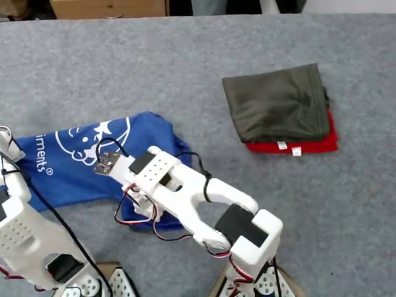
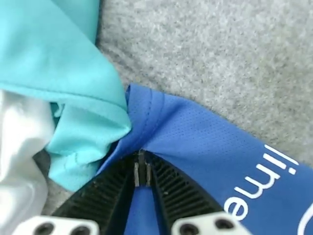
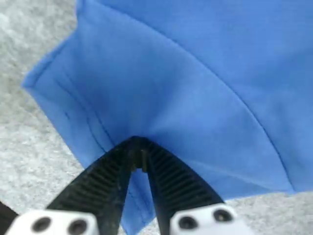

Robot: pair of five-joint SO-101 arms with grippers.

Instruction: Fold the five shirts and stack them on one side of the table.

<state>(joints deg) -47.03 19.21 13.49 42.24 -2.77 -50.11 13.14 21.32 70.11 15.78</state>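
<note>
Left fingers [image 2: 98, 196] on blue shirt [image 2: 205, 147] edge

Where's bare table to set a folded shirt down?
Free: table between blue shirt and the olive shirt on the red shirt; far strip behind both; near-right corner. Crowded: left side, where left end effector and right end effector pinch the blue shirt beside teal shirt and white shirt.

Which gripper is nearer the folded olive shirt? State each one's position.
Right. The right gripper pinches the blue shirt mid-table, left of the olive shirt; the left gripper pinches that shirt's far-left end, farther away.
</note>
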